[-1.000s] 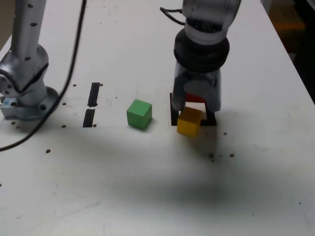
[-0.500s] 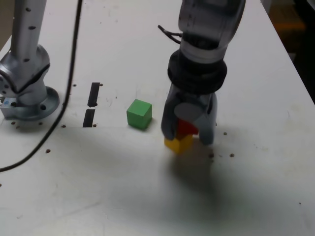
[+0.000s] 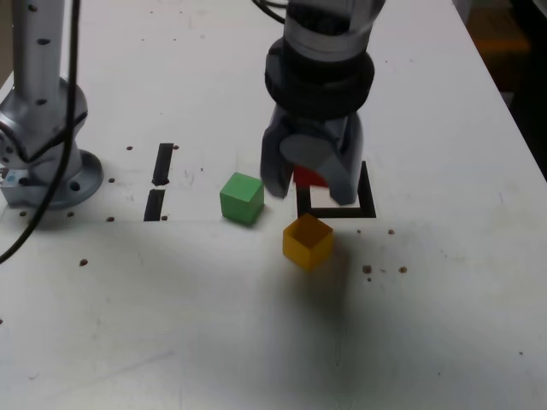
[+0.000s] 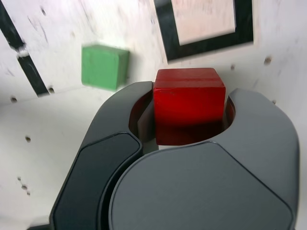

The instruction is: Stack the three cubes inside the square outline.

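Yellow cube (image 3: 308, 243): knocked or dragged off the near edge of the square outline (image 3: 367, 190) within the last second. Now on the bench (image 3: 188, 333), just outside that edge, toward the exterior view's left corner. Can't tell from these views whether pushed by contact or dropped out of a poor stack.

Red cube (image 3: 309, 177): clamped in the claw (image 3: 309, 196), seated between both fingers in the wrist view. Carried near over yellow, then back far and left; now held up by the outline's left side. Green cube (image 3: 242, 199): unmoved, left of the outline, apart from the other two.

Net effect: no stack, and no cube seen inside the frame. Likely base lost, so placing red on yellow here would build outside the target. Probably best to set red down first, inside the outline as new base, then fetch yellow and green. Main risk: bumping yellow again on the way down.
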